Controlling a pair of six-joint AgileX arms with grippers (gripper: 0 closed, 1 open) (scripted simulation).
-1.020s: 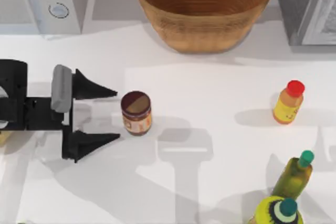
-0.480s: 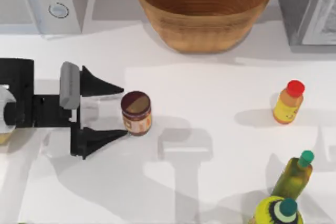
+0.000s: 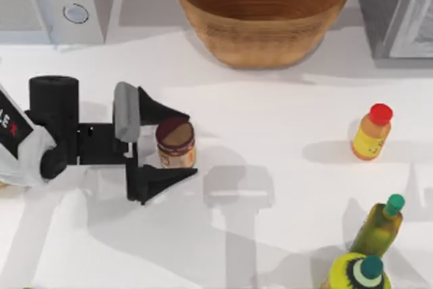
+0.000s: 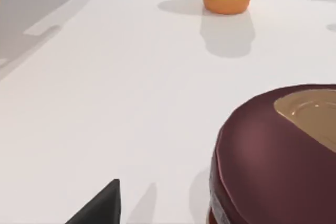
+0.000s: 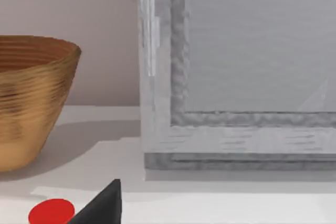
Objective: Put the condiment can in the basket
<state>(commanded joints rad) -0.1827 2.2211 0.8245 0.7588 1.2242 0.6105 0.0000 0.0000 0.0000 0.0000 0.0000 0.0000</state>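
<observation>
Now the left claw (image 3: 177, 149) spreads wide, its pointed black fingers (image 3: 164, 109) flanking the glossy-lidded cylindrical condiment can (image 3: 176, 143).

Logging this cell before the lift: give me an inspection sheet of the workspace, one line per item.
Surface: white table, crossed by shadows.
Job's things: condiment can upright at left of centre, lid on; basket at the back centre, nothing seen inside.
Clutter: orange bottle with a red cap at right; green bottle and a yellow-green bottle at the lower right.
Grippers: left gripper open, jaws on either side of the can, contact not evident; right gripper, one black fingertip seen in its own wrist view, near the grey appliance.
Cables: nothing seen.
Surroundings: microwave at back left, grey appliance at back right.
</observation>
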